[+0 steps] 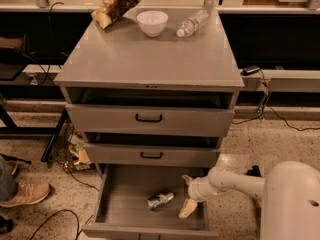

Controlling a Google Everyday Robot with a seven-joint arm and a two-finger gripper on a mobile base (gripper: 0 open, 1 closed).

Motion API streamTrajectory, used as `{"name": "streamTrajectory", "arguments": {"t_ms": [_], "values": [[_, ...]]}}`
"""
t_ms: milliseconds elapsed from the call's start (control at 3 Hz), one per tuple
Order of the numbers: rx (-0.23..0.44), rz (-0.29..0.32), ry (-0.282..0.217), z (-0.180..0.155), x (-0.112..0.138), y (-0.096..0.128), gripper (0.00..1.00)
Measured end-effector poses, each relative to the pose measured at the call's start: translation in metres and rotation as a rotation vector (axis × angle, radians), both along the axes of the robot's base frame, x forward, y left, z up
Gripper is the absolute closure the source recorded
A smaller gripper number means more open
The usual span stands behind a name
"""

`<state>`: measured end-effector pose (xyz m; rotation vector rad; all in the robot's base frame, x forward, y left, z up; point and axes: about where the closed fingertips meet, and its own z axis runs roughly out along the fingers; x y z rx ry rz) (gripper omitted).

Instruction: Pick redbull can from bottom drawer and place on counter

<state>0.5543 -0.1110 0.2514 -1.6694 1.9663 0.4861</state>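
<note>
Camera view: slim, crinkled silver metal redbull can (160,200) lies on its side on floor of open deep grey bottom drawer (125,184), right of centre. Long axis diagonal, near-left to far-right. Which end is top: cannot tell. White two-finger end effector (186,194) inside drawer, just right of can, fingers spread, holding nothing.

Step, judged: approach before grasp. Next move calls for fingers straddling can's narrow width, clamping, then lift to flat grey counter (150,54).
</note>
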Motion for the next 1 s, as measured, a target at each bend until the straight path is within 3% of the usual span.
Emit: {"name": "streamTrajectory", "arguments": {"t_ms": [667,1000], "values": [[0.002,0.011,0.005,-0.061,0.026,0.019,0.00],[0.007,0.056,0.023,-0.086,0.036,0.038,0.00]]}}
